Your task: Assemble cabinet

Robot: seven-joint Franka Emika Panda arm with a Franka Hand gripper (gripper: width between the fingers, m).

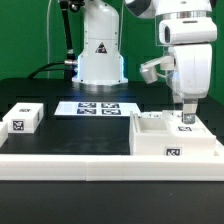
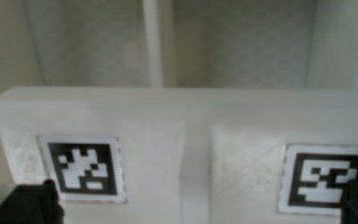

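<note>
The cabinet box (image 1: 165, 137), large and white with tagged faces, stands at the exterior view's right. My gripper (image 1: 185, 116) hangs straight down onto its right part, fingertips at the level of its top edge. In the wrist view the cabinet (image 2: 176, 120) fills the picture very close, with two tags on its face. One dark finger (image 2: 25, 205) shows at each lower corner. My gripper (image 2: 185, 215) stands wide open, with nothing held. A small white tagged panel piece (image 1: 22, 120) lies at the exterior view's left.
The marker board (image 1: 95, 108) lies flat behind the middle of the black table. The white robot base (image 1: 100, 55) with a triangle sticker stands behind it. A low white wall (image 1: 100, 162) runs along the table's front.
</note>
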